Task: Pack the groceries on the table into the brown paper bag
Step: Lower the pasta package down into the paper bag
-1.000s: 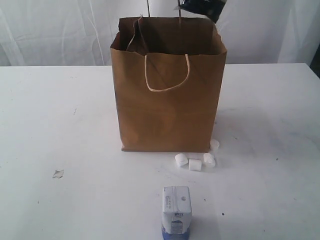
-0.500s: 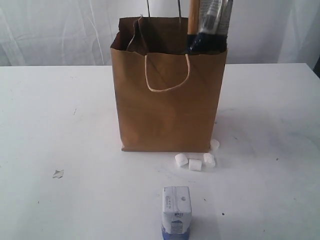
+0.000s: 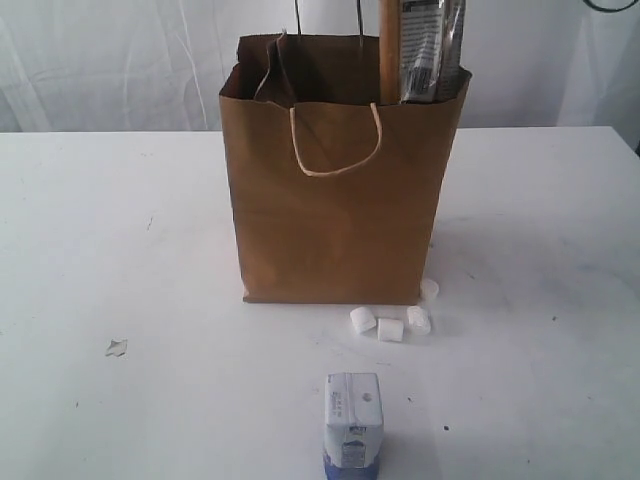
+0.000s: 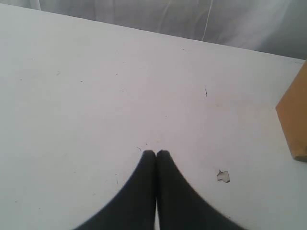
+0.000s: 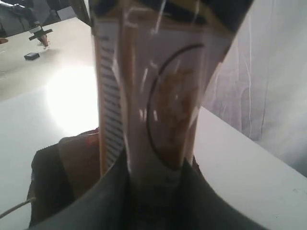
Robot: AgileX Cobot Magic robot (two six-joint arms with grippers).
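Note:
The brown paper bag stands upright in the middle of the table. The long dark-ended packet hangs upright with its lower end inside the bag's right side. In the right wrist view my right gripper is shut on this packet above the bag's open mouth. Small white marshmallows lie at the bag's front right corner. The small white-blue carton stands near the front edge. My left gripper is shut and empty above bare table, to the left of the bag's corner.
A small torn scrap lies on the table left of the carton; the left wrist view shows the scrap close to my left fingertips. A white curtain hangs behind the table. The bag's cord handle hangs down its front.
The packet has come down from above the bag into its right side, dark end first. The bag's right wall now bulges outward a little. The left gripper has not moved.

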